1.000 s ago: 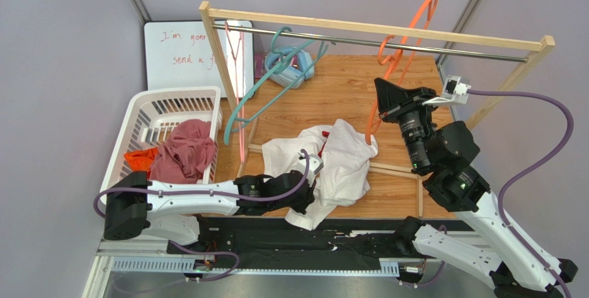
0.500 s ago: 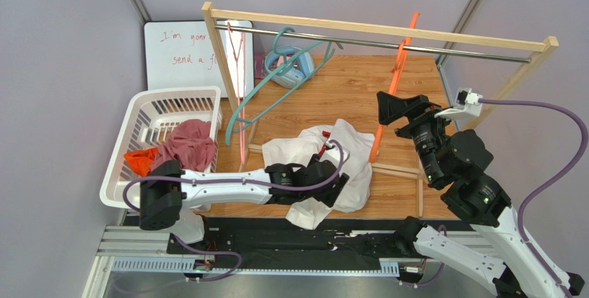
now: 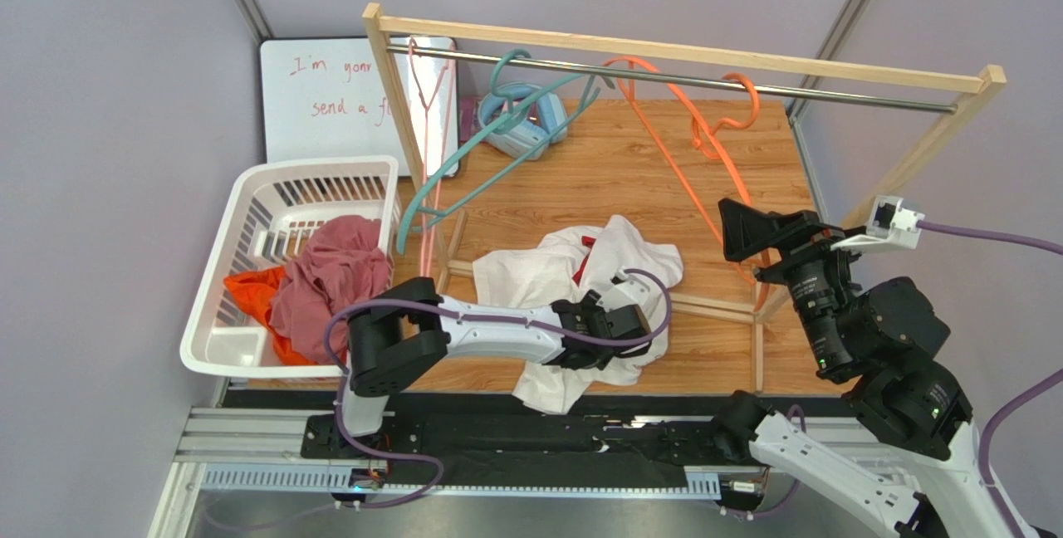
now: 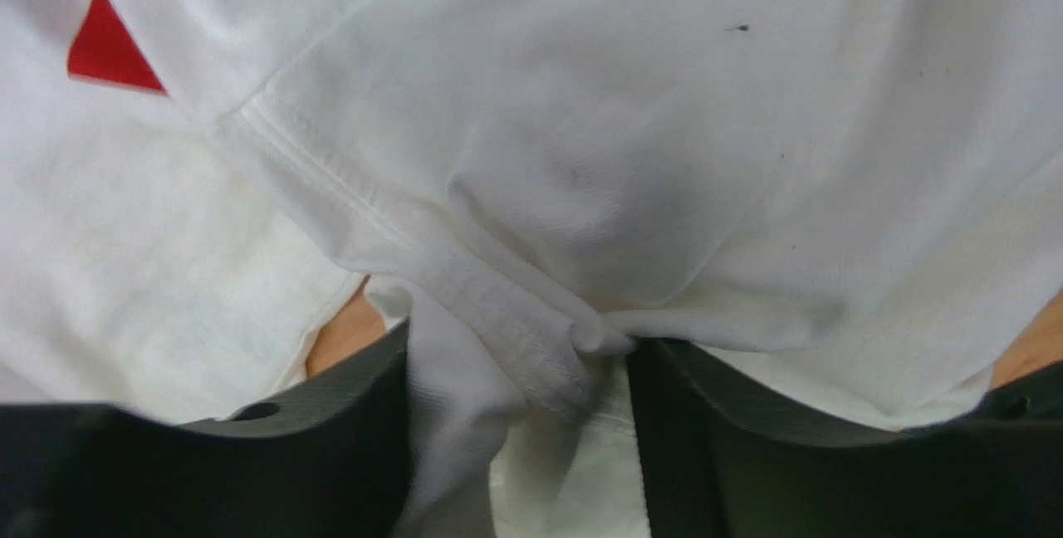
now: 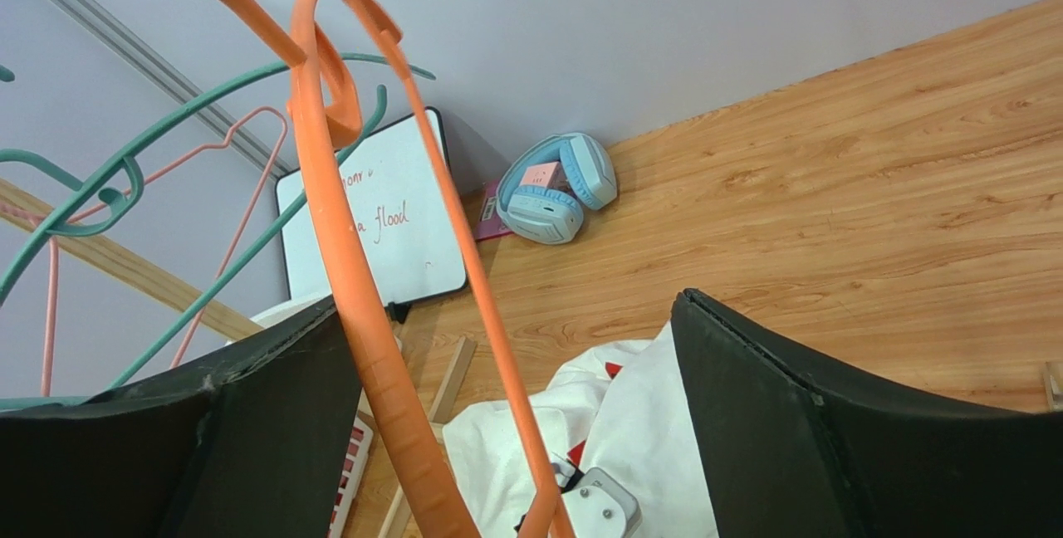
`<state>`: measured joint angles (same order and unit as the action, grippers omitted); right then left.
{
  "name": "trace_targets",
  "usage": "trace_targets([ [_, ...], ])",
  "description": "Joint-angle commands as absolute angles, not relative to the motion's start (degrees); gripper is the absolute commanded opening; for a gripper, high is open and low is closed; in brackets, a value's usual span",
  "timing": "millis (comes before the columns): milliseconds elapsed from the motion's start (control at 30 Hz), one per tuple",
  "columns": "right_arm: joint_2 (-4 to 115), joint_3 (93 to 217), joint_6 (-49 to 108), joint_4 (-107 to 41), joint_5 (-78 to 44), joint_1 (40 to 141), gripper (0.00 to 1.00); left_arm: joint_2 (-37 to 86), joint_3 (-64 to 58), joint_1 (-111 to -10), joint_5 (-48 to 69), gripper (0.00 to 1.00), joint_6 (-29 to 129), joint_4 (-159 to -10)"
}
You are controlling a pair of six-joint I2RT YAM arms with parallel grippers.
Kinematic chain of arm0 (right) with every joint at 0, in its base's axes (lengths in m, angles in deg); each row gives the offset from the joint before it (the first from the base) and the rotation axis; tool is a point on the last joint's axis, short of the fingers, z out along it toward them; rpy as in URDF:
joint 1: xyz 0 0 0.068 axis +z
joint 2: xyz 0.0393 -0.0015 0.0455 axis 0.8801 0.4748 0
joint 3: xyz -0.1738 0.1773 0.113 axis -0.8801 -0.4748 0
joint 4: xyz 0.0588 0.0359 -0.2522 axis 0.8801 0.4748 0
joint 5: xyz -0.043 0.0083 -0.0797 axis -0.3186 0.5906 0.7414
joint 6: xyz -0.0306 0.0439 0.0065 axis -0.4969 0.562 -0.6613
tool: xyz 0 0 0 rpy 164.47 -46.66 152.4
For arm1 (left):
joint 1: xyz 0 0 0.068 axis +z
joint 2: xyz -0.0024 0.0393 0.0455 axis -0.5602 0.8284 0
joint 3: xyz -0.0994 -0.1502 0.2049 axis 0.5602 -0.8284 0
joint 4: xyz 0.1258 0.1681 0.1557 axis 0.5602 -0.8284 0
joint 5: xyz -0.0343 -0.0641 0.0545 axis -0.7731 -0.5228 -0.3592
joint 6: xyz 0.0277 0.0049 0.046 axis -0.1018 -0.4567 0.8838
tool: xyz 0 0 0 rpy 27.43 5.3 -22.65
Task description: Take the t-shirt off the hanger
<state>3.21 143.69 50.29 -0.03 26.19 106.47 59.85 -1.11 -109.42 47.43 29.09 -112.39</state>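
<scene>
The white t-shirt [image 3: 549, 270] with a red patch lies crumpled on the wooden table, off the hanger. My left gripper [image 3: 620, 314] rests on its right part. In the left wrist view a thick hemmed fold of the t-shirt [image 4: 624, 152] fills the space between the fingers of the left gripper [image 4: 518, 364], which are closing on it from both sides. The orange hanger [image 3: 684, 171] hangs bare from the metal rail [image 3: 774, 87]. My right gripper [image 3: 751, 229] stands open just right of its lower end. In the right wrist view, the hanger [image 5: 362, 314] crosses between the right gripper's [image 5: 509, 302] spread fingers without touching them.
A white laundry basket [image 3: 312, 177] with red and pink clothes stands at the left. Teal hangers [image 3: 499, 127] and a pink hanger [image 3: 431, 127] hang on the wooden rack [image 3: 624, 42]. Blue headphones [image 3: 518, 127] and a whiteboard [image 3: 325, 96] lie at the back.
My right gripper opened, let go of the orange hanger and drew back to the right; the hanger swung on the rail. My left gripper opened, slid right over the t-shirt and began closing on a fold.
</scene>
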Motion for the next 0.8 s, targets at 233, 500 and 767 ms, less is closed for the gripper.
trace_targets([
  [233, 0.32, 142.09, 49.41, 1.11, 28.50, 106.21, 0.92, 38.78, -18.30, -111.32, 54.16, 0.00, 19.35, -116.64],
  [500, -0.47, 142.35, 48.89, 1.46, 28.24, 106.30, 1.00, 15.82, -30.27, -111.50, 55.30, 0.00, 9.85, -123.85],
  [767, -1.35, 145.24, 49.32, 4.35, 21.23, 106.30, 1.00, -5.71, -38.01, -111.50, 54.96, 0.00, 9.12, -129.75],
])
